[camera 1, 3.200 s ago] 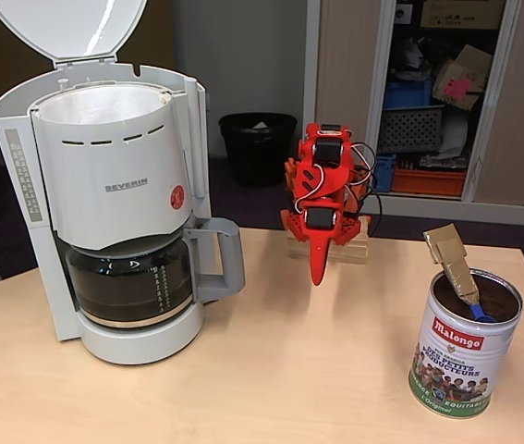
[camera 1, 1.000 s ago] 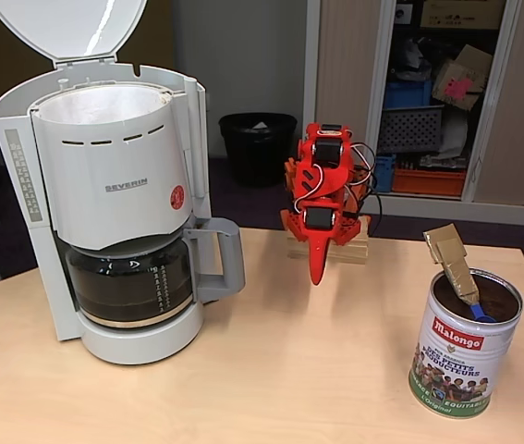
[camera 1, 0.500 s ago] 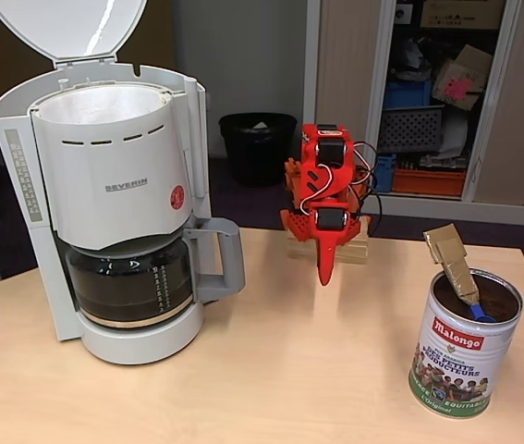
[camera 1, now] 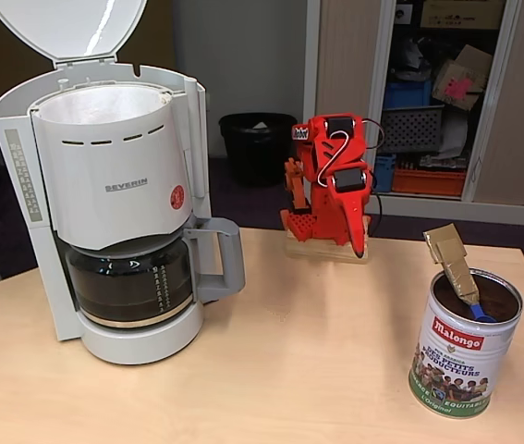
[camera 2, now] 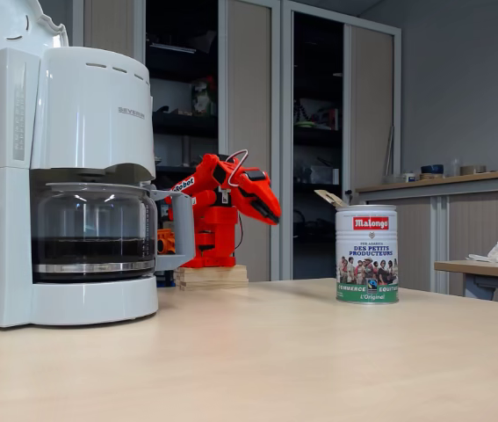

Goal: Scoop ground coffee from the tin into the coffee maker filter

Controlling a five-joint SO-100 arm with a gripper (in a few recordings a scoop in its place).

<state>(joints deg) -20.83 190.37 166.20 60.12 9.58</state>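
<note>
The claw (camera 1: 359, 242), clenched and empty at frame centre, should open, then descend squarely onto the taped scoop handle (camera 1: 452, 256) jutting from the tin (camera 1: 462, 349) at lower right.

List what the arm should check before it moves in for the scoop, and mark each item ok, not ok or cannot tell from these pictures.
1. Coffee maker lid up: ok; the filter shows in the open basket.
2. Tin upright and open: ok; ground coffee shows inside.
3. Scoop reachable: ok; its taped handle sticks up above the tin's rim.
4. Gripper free: ok; it carries nothing and hangs by the arm's base, apart from the tin.
5. Gripper open enough for the handle: cannot tell; the fingers look close together.
6. Table between gripper and tin unobstructed: ok.
</note>
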